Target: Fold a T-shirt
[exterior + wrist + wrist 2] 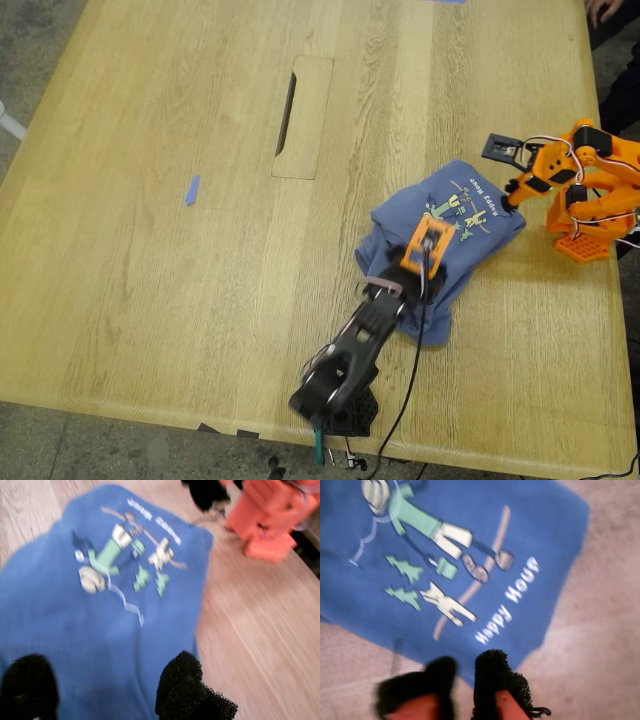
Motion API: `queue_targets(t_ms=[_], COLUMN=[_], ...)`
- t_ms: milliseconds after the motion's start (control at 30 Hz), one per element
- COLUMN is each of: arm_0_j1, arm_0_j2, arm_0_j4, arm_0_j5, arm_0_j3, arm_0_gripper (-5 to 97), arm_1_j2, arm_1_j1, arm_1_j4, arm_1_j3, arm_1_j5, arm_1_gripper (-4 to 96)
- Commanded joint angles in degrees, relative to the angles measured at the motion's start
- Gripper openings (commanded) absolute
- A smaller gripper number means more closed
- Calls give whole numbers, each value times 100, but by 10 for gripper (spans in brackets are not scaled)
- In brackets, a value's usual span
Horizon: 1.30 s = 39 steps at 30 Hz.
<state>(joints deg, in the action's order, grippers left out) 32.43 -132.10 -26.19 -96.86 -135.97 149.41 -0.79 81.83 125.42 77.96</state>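
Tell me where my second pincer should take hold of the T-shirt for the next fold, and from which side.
Probably the T-shirt's folded edge nearest my second pincer, just below the "Happy Hour" text. That edge lies flat on the table right before the fingertips, which stand close together, so open them and come in low from the orange arm's side, the exterior view's right. My first pincer hovers over the opposite end.

Both wrist views were smeared with blur. My first gripper was cut off by the frame edge, as was my second gripper. In the exterior view my first arm hid part of the T-shirt.
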Motion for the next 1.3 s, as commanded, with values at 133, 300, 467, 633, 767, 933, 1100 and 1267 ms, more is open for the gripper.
queue_targets(t_ms=[133,300,467,633,767,933,1100,1267], arm_0_j1=[-624,-870,-1134,-1327,-1494,-1775,-1942,-1767], arm_0_j2=[2127,2988,3656,3568,3173,2232,1099,729], arm_0_j4=[1600,2206,2435,2417,2303,2294,1846,914], arm_0_j5=[44,9,9,-18,-35,-44,-44,-26], arm_0_j3=[1635,1942,2479,2057,1345,-35,-923,-9], arm_0_gripper=[162,113,114,124,124,124,126,134], arm_1_j2=[-1063,-2065,-2716,-2619,-2461,-1846,-1020,-747], arm_1_j1=[-211,-246,-79,571,1213,1881,2276,2320], arm_1_j4=[-1582,-3076,-4148,-4500,-4614,-4430,-3665,-2786], arm_1_j3=[-167,44,387,1020,1345,1819,1907,1099], arm_1_j5=[26,35,0,18,62,88,88,97], arm_1_gripper=[1,0,0,0,0,0,0,0])
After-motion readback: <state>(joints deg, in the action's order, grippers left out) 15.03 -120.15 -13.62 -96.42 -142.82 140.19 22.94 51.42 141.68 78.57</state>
